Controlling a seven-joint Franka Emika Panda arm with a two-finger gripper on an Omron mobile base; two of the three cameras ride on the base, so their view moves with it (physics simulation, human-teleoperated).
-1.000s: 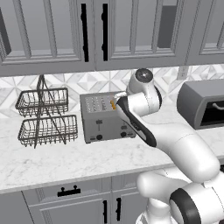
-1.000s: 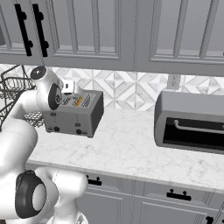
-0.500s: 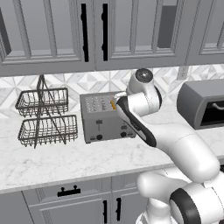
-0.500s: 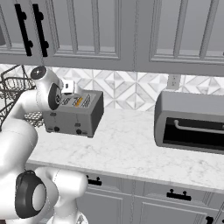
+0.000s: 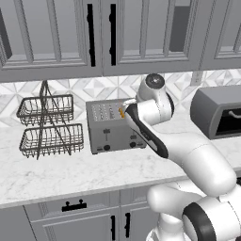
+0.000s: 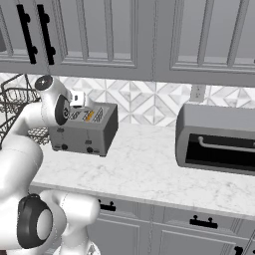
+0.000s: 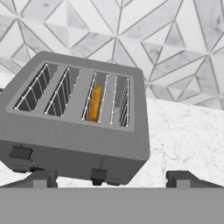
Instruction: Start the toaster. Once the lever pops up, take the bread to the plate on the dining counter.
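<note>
While the thin orange-crusted bread slice (image 7: pixel 95 103) sits edge-up in the third slot of the boxy grey metal toaster (image 7: pixel 74 120), it looks light, stiff and crumbly; pinch its top edge across the flat faces. The tool (image 7: pixel 111 178) hovers just above the toaster, spread wide, holding nothing. The toaster stands on the white marble countertop (image 5: pixel 84 172). No readable writing.

The marble worktop (image 5: pixel 61 175) ran over grey cabinet doors and carried three things in a row. The toaster (image 5: pixel 113 126) stood on it right under the raised hand, the wire basket rack (image 5: pixel 47 126) sat well off to the hand's left, and the dark-grey rounded appliance (image 6: pixel 216 139) rested well apart on its right.
</note>
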